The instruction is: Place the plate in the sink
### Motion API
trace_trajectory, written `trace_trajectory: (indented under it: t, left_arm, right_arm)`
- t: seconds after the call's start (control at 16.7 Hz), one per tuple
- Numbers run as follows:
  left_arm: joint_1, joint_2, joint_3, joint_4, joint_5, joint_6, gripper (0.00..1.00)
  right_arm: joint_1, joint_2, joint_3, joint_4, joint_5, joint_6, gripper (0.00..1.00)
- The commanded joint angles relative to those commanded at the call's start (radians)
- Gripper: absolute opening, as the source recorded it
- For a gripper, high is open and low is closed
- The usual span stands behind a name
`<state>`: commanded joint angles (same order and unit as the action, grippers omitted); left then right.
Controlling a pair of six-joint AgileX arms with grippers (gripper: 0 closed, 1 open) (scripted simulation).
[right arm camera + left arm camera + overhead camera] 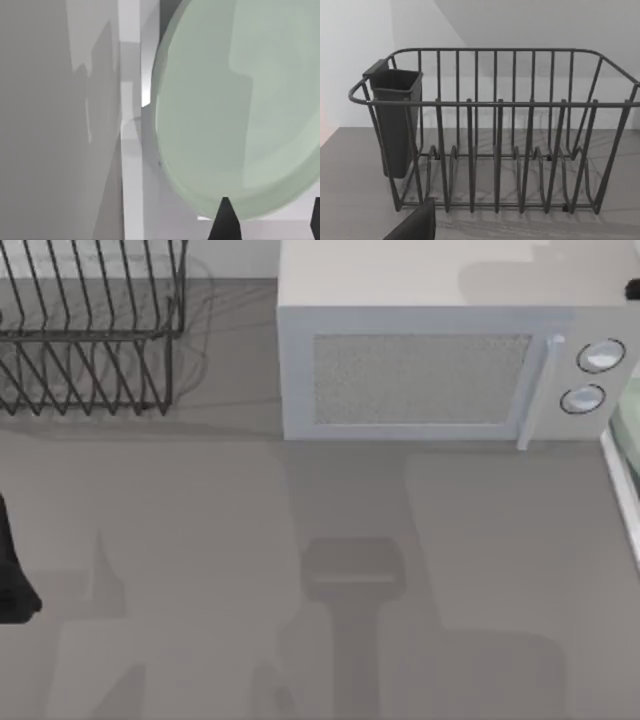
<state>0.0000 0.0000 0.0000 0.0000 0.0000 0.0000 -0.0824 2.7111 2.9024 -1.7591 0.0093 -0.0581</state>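
Observation:
The pale mint-green plate [235, 110] lies face-up to the right wrist camera, just past the sink's white rim strip [131, 150]. My right gripper [270, 222] is open. Its two dark fingertips [225, 222] stand wide apart at the plate's near edge, with nothing pinched between them. In the top view the sink rim [622, 490] runs along the right edge of the grey counter, and a sliver of the same pale green [632, 415] shows beyond it. My left arm [10, 580] rests at the table's left edge.
A grey-white microwave [440, 370] stands at the back, right of centre, close to the sink rim. A black wire dish rack [90, 330] with a dark cutlery cup [395, 120] sits at the back left. Bare grey counter [330, 570] lies in front of them.

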Motion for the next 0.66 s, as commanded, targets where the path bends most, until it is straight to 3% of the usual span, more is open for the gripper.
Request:
trace_trajectory:
  t: [0.3,0.66]
  left_arm:
    - [0.0,0.0,0.0,0.0,0.0,0.0,1.0]
    - [0.0,0.0,0.0,0.0,0.0,0.0,1.0]
  right_arm:
    - [0.0,0.0,0.0,0.0,0.0,0.0,0.98]
    - [0.0,0.0,0.0,0.0,0.0,0.0,1.0]
